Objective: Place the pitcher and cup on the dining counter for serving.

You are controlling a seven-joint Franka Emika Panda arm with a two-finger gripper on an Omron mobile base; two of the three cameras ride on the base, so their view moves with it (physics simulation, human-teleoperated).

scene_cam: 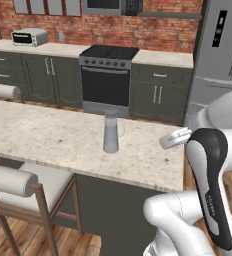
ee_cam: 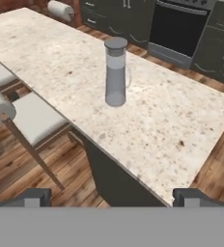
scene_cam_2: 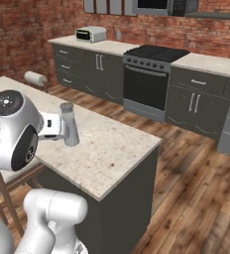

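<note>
— One of two things is served, as far as I can judge. The pitcher [scene_cam: 111,133] stands upright on the dining worktop [scene_cam: 43,135], well in from every edge, with its lid on.

— And your end effector?

— My end effector [ee_cam: 112,197] hangs above the near edge of the worktop, pulled back from the pitcher, fingers spread wide apart with nothing between them. In the hand view the pitcher [ee_cam: 116,72] sits ahead of me, clear of both fingertips.

— So what's left?

— The cup. I cannot spot a small yellow tumbler anywhere on the stone top, nor along the back counter by the stove [scene_cam: 106,78] and toaster oven [scene_cam: 29,37]. I reckon about half the job remains: find the cup, fetch it, and set it down near the pitcher.

— Anything in the way?

— The stool [scene_cam: 25,187] sits tucked under the near side; another stool stands well apart on the far side.
</note>
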